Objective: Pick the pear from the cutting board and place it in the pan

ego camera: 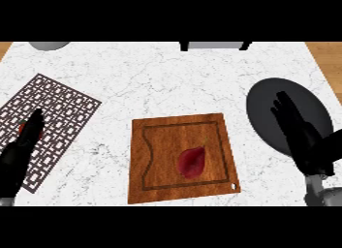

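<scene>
At the board's centre the pear lies ungrasped; the right hand, open and empty at 3 o'clock over the pan, may nudge the rounded fruit off the cutting board on approach.

- My right hand is at the right side of the view. It is open, and its fingers are straight and point away from me.
- My grey right forearm comes in from the bottom right corner.
- My left hand is at the left side. It is open too, with one finger pointing up and away.
</scene>
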`<state>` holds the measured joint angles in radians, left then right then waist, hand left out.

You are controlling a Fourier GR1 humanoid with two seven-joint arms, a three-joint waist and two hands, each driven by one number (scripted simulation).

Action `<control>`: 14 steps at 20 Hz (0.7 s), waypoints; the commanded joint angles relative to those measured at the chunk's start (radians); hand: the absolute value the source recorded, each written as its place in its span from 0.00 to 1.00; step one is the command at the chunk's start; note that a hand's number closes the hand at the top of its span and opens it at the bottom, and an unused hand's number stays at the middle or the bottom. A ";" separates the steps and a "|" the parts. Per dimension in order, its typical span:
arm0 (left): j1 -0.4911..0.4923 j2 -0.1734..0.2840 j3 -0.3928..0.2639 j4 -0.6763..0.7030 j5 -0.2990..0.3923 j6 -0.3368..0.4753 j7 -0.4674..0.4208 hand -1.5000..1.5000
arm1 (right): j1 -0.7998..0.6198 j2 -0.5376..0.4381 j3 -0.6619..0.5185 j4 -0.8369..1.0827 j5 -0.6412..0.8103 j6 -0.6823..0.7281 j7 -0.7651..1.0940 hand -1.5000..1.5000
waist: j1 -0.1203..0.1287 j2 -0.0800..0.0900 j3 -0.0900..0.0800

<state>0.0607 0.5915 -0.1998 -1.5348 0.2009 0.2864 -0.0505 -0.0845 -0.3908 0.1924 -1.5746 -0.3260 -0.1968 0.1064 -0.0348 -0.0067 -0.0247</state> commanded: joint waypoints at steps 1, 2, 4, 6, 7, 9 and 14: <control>-0.055 -0.074 -0.018 0.020 0.007 -0.030 -0.019 0.50 | 0.039 0.024 -0.017 -0.064 0.033 -0.040 -0.040 1.00 | 0.023 0.006 0.024; -0.094 -0.087 -0.018 -0.011 0.027 -0.023 0.012 0.50 | 0.039 0.070 0.017 -0.092 0.082 -0.089 -0.103 1.00 | 0.018 0.005 0.024; -0.069 -0.164 -0.057 -0.030 0.048 -0.041 -0.097 0.50 | -0.021 0.085 -0.008 -0.164 0.083 -0.116 -0.140 1.00 | 0.014 0.002 0.023; -0.112 -0.236 -0.092 -0.056 0.054 -0.027 -0.104 0.50 | -0.032 0.137 0.028 -0.235 0.127 -0.165 -0.195 1.00 | 0.000 -0.002 0.023; -0.073 -0.226 -0.089 -0.064 0.072 -0.032 -0.090 0.50 | 0.072 -0.079 -0.012 -0.049 0.340 -0.262 -0.054 1.00 | -0.041 -0.002 0.006; -0.086 -0.292 -0.135 -0.072 0.055 0.007 -0.073 0.50 | 0.182 0.147 0.013 -0.164 0.310 -0.432 -0.144 0.00 | -0.037 -0.005 0.022; -0.099 -0.296 -0.132 -0.053 0.046 -0.027 -0.097 0.50 | 0.509 0.122 0.238 -0.386 0.514 -0.473 -0.220 0.00 | 0.003 0.001 0.023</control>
<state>-0.0186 0.3252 -0.3156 -1.5824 0.2514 0.2620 -0.1521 0.2458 -0.2686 0.3220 -1.8805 0.0421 -0.5938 -0.0613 -0.0452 -0.0088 -0.0037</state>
